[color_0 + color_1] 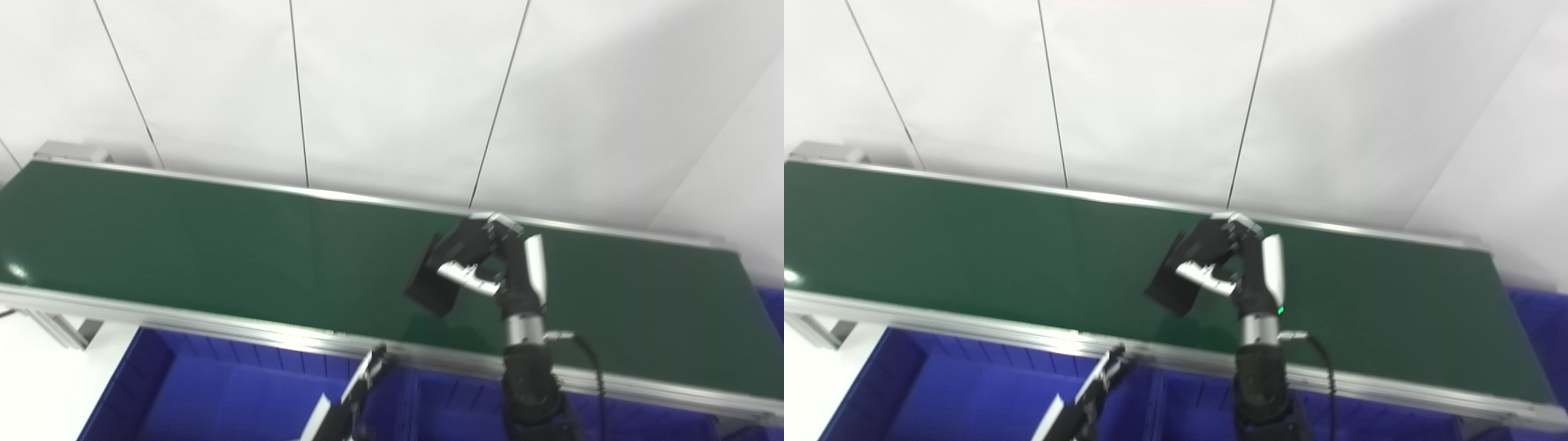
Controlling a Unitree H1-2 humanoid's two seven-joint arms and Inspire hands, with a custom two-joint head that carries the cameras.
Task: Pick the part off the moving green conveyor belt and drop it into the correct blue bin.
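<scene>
Part (433,283), a dark flat rectangular piece, is pinched at its right edge by the right hand (484,257), tilted with its lower-left corner toward the near rail; whether that corner touches the green conveyor belt (214,245) or hangs just clear cannot be told, the frames being soft with blur. Fingers (468,277) and thumb of the right hand are closed on the part from above and the side, wrist arched over the belt's middle-right stretch; judged, this grip suits lifting a thin plate off a moving surface without chasing it. Left hand (367,373) sits low, just at the belt's near rail above the blue bin (202,380), only partly in view; fingers look extended but open or closed cannot be settled. It holds nothing visible and appears to wait. Blue bin compartments lie along the near side below the belt, with another blue edge at far right (773,306). Judged stage: part grasped, carry to a bin not yet done. Risk: edge pinch on a tilted plate may slip during the swing toward the near side.
</scene>
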